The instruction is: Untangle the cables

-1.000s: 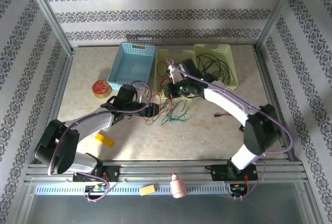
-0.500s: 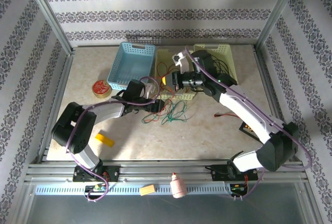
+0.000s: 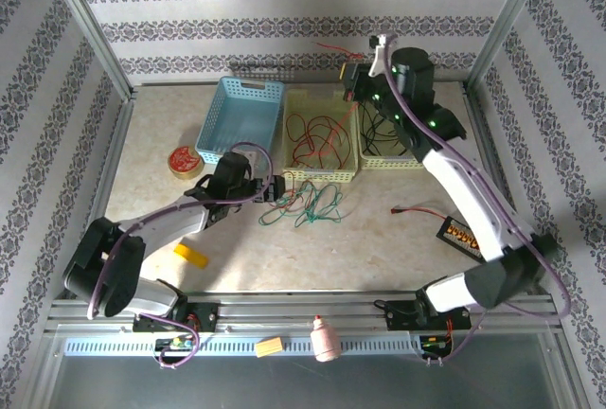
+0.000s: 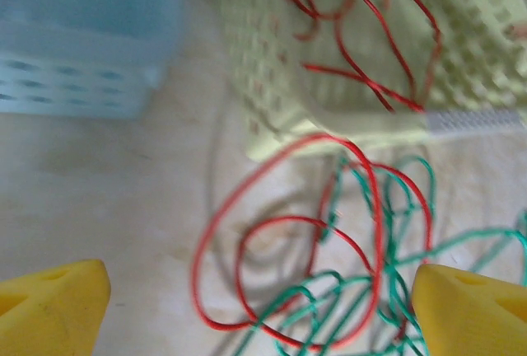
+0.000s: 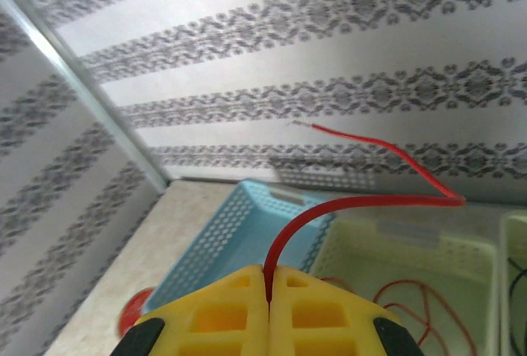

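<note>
- Your right gripper (image 5: pixel 269 286) is clamped on a red cable (image 5: pixel 370 200), high above the yellow basket (image 5: pixel 412 236).
- Your left gripper (image 4: pixel 263 306) stands apart over the tangle (image 4: pixel 377 232).
- Next, probably release it into a basket.

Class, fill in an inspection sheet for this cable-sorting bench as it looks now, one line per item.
Surface: beige table, flat.
Job's things: red and green cables tangled on the table; more red cables in the middle basket; black cables in the right basket.
Clutter: red tin, yellow block, blue basket.
Claws: left claw open at the tangle; right claw raised, shut on a red cable.
Cables: purple arm cables along both arms.
Surroundings: patterned walls, metal frame.
</note>
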Available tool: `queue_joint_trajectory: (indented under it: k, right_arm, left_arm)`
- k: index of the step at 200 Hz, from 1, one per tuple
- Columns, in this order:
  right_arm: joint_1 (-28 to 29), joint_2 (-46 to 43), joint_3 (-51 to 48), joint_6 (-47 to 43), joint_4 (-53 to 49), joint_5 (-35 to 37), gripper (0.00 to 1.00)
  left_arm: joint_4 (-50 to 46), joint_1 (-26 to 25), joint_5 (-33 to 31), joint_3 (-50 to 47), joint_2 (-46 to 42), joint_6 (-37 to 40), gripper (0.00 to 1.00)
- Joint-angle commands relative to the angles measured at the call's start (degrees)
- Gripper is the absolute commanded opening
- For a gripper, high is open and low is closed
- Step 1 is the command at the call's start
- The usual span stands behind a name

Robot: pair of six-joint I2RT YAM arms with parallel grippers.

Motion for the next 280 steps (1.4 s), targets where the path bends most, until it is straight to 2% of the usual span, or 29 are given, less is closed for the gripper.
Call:
queue_joint_trajectory:
  k: [1,30,76,85,97,104,122,146,162,195,232,280]
  right_arm:
    - [-0.8,6.6,4.1,-0.5,3.0,1.9,0.0]
    - [-1.0,13.1,4.9,2.6,5.6,1.7,0.0]
    - [-1.6,22.3,-6.3,13.7,11.1,1.6,0.0]
    - [-1.8,24.0,-7.1,15.4,10.8,0.8,0.07]
    - [-1.9,25.3,-7.3,17.2,9.0,-0.2,0.28]
    - [-1.7,25.1,-7.5,17.2,8.4,-0.4,0.37]
    - [-0.8,22.8,-8.4,14.9,7.2,3.0,0.46]
    - [0.5,19.7,-7.4,10.2,2.7,7.5,0.48]
    - [2.0,17.4,-8.2,6.7,1.0,8.0,0.48]
    - [7.1,14.1,-10.7,0.3,-5.0,0.0,0.48]
    - [12.7,13.9,-14.7,0.6,-9.6,-8.5,0.47]
    - [16.6,19.1,-15.1,1.5,-14.0,-9.6,0.43]
  left_arm:
    - [-3.7,-0.5,-11.6,0.6,-1.3,-2.8,0.95]
    - [-4.1,-0.4,-11.5,1.5,-0.6,-3.6,0.95]
    - [-4.0,-0.3,-10.7,2.3,0.7,-3.9,0.95]
    - [-4.1,-0.3,-10.8,2.1,0.5,-3.9,0.95]
    - [-4.2,-0.3,-10.9,1.9,0.1,-3.6,0.96]
    - [-4.4,-0.3,-11.0,1.9,0.0,-3.4,0.96]
    - [-5.2,-0.1,-11.2,2.4,0.1,-3.1,0.96]
    - [-5.2,-0.1,-12.4,2.4,-0.2,-4.1,0.96]
    - [-4.6,0.2,-11.7,2.3,0.0,-4.7,0.96]
    - [-7.9,0.9,-12.7,3.9,1.0,-6.3,0.96]
    - [-9.0,1.5,-14.2,3.0,0.3,-7.1,0.96]
    - [-7.7,1.5,-13.1,1.1,-0.7,-8.2,0.96]
